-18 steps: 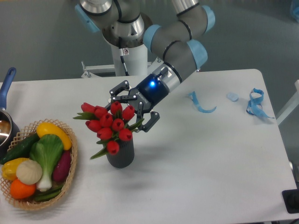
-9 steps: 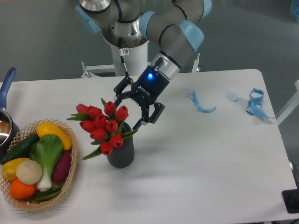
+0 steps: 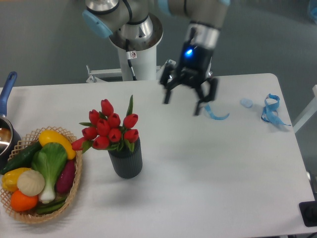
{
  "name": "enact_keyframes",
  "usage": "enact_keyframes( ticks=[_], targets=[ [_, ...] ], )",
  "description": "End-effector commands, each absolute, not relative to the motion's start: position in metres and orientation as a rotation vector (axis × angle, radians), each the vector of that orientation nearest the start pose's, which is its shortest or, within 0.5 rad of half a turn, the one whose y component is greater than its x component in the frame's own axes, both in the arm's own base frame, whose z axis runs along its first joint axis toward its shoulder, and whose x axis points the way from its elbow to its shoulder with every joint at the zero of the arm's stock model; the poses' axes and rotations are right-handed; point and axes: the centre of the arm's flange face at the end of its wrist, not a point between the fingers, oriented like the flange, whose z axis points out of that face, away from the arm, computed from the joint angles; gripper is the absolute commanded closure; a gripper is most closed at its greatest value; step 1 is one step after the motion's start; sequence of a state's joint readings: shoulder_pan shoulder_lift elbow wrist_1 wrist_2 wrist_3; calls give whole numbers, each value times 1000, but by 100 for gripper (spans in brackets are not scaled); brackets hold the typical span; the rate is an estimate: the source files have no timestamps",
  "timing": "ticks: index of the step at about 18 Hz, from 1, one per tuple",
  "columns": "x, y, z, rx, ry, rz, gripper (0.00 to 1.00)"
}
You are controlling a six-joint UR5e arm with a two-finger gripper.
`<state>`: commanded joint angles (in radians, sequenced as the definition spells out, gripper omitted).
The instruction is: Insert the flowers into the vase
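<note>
Red artificial tulips [image 3: 110, 130] with long green leaves stand in the mouth of the dark grey ribbed cylindrical vase [image 3: 126, 158], which sits upright on the white surface [image 3: 208, 178] just right of the woven wicker basket [image 3: 74, 186] of plastic vegetables. The blooms fan out wider than the vase, and one flower droops low toward the basket on the left. The two-finger gripper [image 3: 188, 95] hangs well apart from the bunch, up and to the right, its fingers spread and nothing between them. Judged from this, the insertion itself looks done and the step in hand is the release and clearing away. What remains seems to call only for the arm to stay out of the leaves so the bunch is not tipped; whether the stems sit fully down inside the vase cannot be told.
</note>
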<state>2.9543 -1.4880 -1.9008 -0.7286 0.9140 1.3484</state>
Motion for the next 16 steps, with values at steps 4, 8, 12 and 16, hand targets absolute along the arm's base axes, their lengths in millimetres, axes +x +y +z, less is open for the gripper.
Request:
enact_keyframes(
  ticks=[4, 8, 12, 16],
  targets=[
    [-444, 262, 513, -2521, 201, 703, 0],
    [-458, 246, 536, -2650, 499, 687, 0],
    [-470, 213, 544, -2740, 725, 606, 0],
    [-469, 198, 538, -2735, 864, 564, 0]
  ],
)
